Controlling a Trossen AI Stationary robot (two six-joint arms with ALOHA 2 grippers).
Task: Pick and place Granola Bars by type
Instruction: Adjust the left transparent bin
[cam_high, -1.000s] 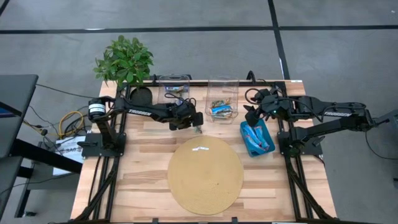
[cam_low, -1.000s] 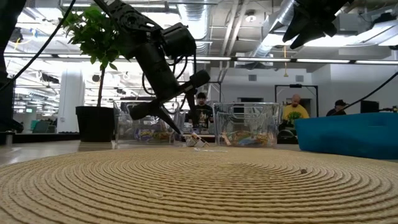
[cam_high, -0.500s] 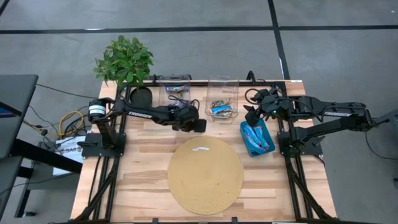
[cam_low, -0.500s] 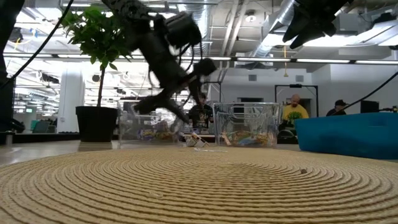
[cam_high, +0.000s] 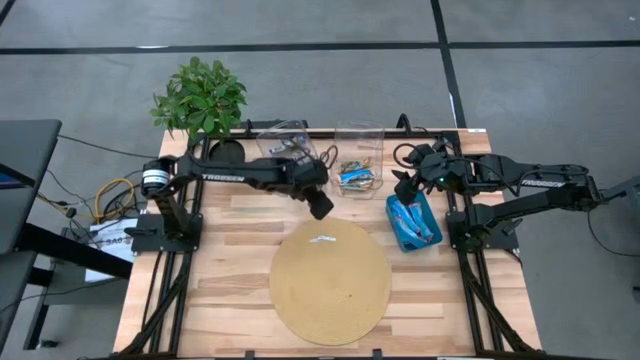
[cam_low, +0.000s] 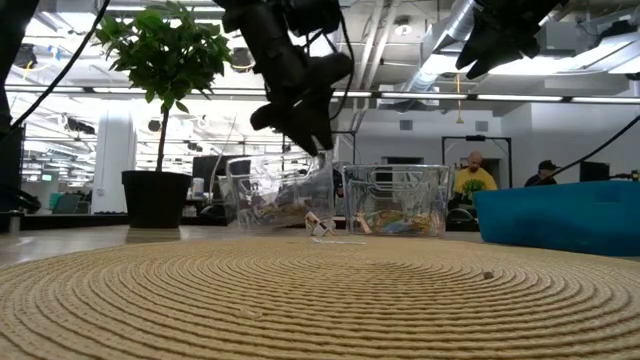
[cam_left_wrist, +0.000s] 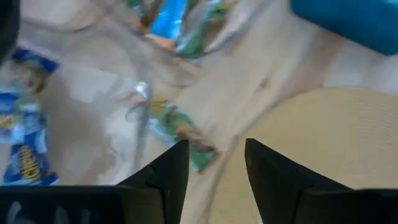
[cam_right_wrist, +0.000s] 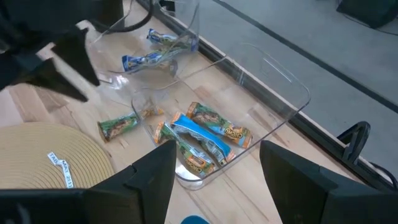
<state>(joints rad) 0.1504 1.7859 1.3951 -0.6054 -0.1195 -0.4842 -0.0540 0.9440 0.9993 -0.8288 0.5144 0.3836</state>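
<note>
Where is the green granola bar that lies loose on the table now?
In the right wrist view the green granola bar lies on the bare wood between the round woven mat and the two clear bins, below the left gripper.

Left arm (cam_high: 240, 175) stretched across table's far side, wrist angled down. Left gripper (cam_high: 322, 207) raised above tabletop; its fingers (cam_left_wrist: 171, 171) parted with clear gap, nothing between them. In low view, left gripper (cam_low: 300, 115) hangs high, tips pointing down.

Right arm (cam_high: 530, 185) reaches in from right side, elbow folded. Right gripper (cam_high: 404, 190) held aloft, fingers (cam_right_wrist: 155, 177) spread wide, empty.
</note>
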